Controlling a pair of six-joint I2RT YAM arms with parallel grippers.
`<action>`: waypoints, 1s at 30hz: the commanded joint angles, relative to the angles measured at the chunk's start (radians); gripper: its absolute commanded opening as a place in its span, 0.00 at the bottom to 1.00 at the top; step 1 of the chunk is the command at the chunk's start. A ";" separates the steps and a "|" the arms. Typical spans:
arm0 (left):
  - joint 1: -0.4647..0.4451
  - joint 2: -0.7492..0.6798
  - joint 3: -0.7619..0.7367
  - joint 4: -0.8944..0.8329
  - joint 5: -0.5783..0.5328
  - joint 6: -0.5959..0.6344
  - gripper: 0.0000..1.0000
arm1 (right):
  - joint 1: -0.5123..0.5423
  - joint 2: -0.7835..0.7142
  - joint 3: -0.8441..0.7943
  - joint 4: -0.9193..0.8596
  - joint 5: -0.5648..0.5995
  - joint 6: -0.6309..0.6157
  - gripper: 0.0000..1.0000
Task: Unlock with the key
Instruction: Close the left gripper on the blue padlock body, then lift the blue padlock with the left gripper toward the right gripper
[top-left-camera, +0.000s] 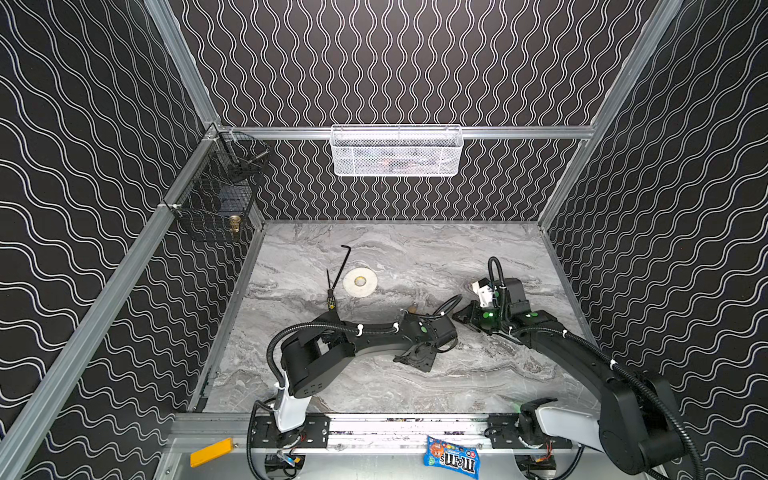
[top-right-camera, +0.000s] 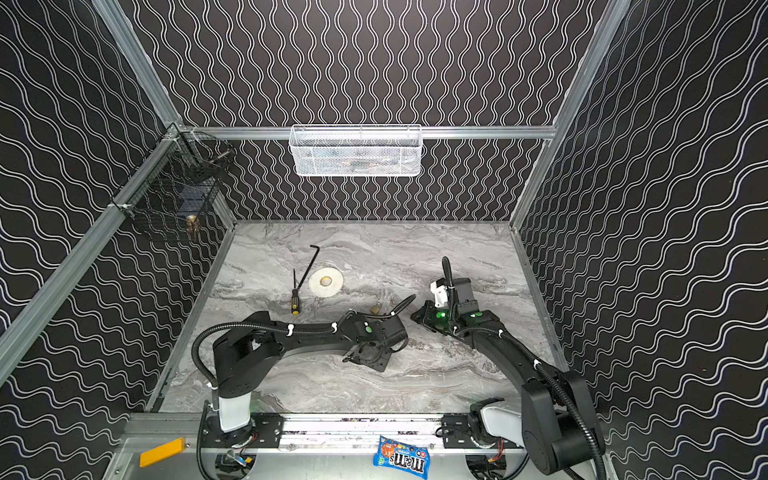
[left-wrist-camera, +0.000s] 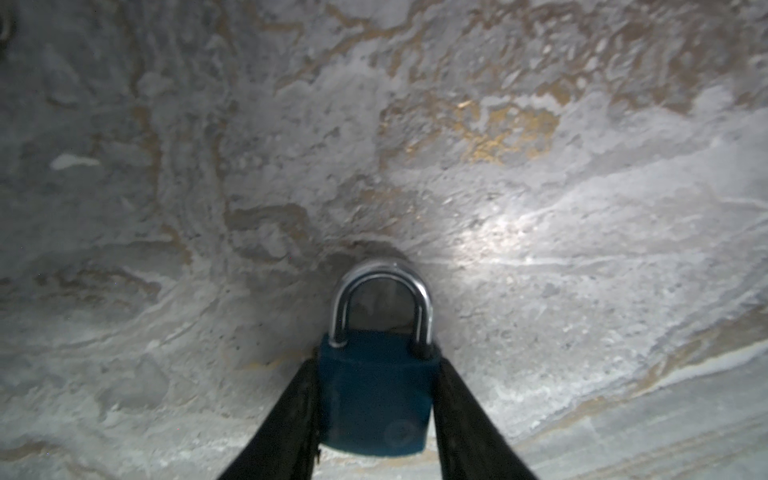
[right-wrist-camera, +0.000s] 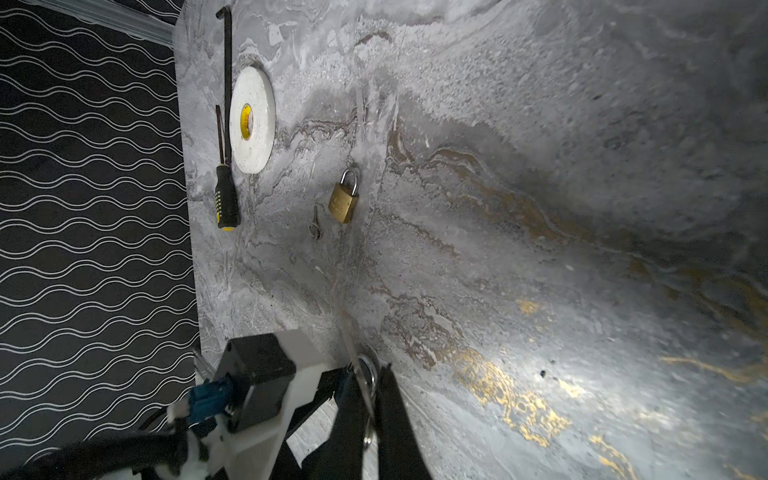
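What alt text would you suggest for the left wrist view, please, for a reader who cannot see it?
A blue padlock sits between two black fingers that touch its sides, its closed silver shackle pointing away from the camera. Behind it spreads a grey marbled table with gold veins and a bright patch of light.

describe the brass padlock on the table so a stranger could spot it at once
On the grey marble table, find the white tape roll near the middle. In a top view, the brass padlock lies flat just right of it and nearer the robot's base, with a small key beside it. It is gold-coloured and lies free, unlike the blue padlock in the left end effector.
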 joint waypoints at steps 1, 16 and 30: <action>0.005 -0.009 -0.033 -0.102 -0.041 -0.078 0.43 | -0.002 0.018 0.010 0.030 -0.047 -0.015 0.00; 0.172 -0.222 -0.348 -0.046 0.019 -0.323 0.36 | 0.023 0.026 -0.006 0.047 -0.092 -0.014 0.00; 0.192 -0.232 -0.391 0.025 0.062 -0.361 0.45 | 0.092 0.021 0.011 0.042 -0.056 0.006 0.00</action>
